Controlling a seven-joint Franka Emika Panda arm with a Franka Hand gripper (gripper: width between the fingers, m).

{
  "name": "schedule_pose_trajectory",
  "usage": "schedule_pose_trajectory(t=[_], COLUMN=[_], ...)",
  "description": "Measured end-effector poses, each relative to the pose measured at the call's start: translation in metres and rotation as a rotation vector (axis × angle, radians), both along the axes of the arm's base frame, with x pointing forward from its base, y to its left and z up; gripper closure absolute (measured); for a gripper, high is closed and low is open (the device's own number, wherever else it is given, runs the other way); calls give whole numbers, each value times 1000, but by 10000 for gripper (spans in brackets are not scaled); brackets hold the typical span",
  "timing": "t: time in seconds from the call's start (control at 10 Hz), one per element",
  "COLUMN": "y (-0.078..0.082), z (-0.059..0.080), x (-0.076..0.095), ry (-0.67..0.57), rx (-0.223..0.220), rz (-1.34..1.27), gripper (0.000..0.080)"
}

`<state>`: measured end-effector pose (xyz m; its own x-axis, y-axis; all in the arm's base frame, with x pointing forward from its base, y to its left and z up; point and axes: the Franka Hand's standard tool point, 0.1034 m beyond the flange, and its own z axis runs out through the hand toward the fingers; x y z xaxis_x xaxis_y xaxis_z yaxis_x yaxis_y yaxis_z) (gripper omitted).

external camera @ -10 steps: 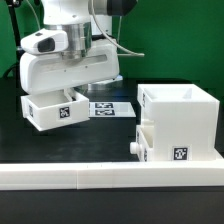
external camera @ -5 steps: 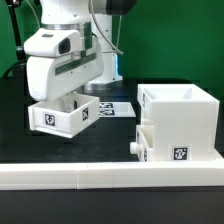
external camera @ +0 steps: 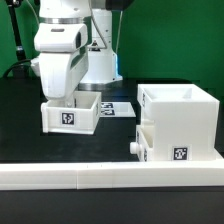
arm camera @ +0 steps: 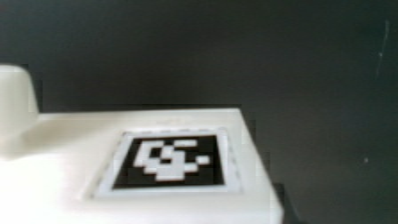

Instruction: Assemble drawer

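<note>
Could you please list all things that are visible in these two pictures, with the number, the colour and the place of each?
casing: one, white, tall open box, on the exterior view's right, by the rail.
fitted tray: one, white, with a knob, sticking out of the casing's lower side towards the exterior view's left.
loose tray: one, white, tag on its front, at the exterior view's left, under the gripper; the wrist view shows a tagged white face.
marker board: one, white with black tags, flat on the table behind the loose tray.
rail: one, white, low, along the table's near edge.
table: one, black.
gripper: one, white, over the loose tray; its jaws are hidden.
</note>
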<state>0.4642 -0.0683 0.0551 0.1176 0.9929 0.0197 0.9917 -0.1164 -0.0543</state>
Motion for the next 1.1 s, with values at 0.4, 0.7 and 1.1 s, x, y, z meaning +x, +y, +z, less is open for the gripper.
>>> schedule_pose_trajectory(t=[0.4, 0.7, 1.1], y=[6, 16, 16], z=[8, 10, 4], x=[38, 59, 54], ry=[9, 3, 12], rx=[9, 14, 17], rz=[168, 141, 136], gripper=[757, 757, 757])
